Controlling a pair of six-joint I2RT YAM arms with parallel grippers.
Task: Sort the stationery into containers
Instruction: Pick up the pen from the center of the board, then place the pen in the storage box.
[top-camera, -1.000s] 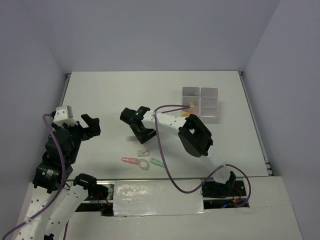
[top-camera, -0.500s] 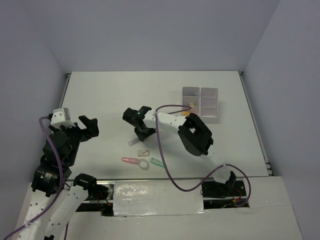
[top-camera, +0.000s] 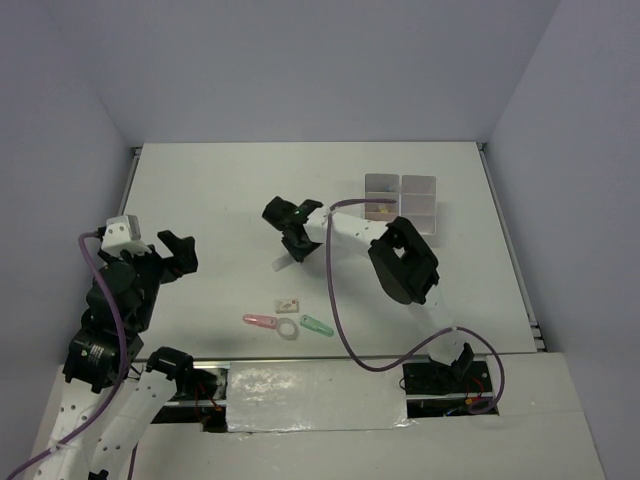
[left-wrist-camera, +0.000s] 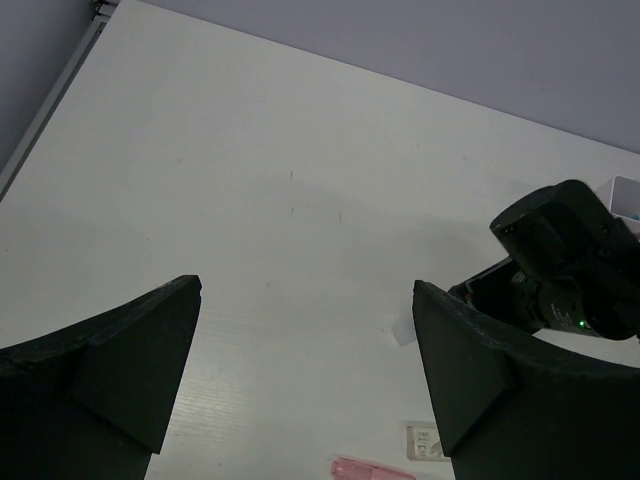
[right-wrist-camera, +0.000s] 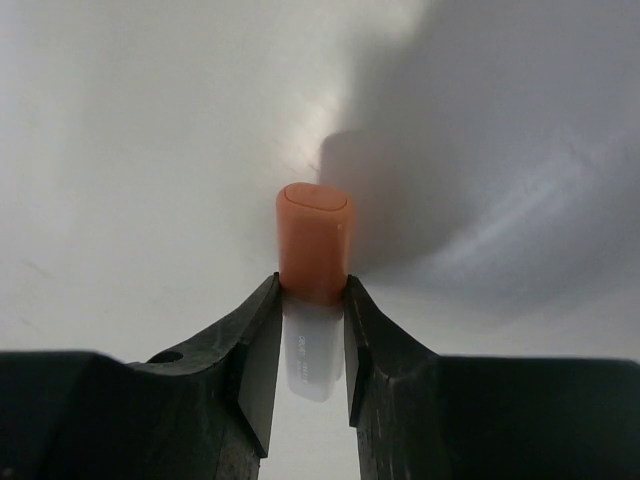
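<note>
The left claw hangs wide, empty. Further out, over the white counter, the right claw pinches a white highlighter with rounded orange cap. Grip firmly, lift clear, and carry it to the white plastic compartment block beyond.

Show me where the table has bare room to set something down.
Bare: the far-left table between the back edge and the left claw; also the right side between the containers and the near edge. Crowded: near-centre, around the eraser, pink piece, clear ring, green piece.
</note>
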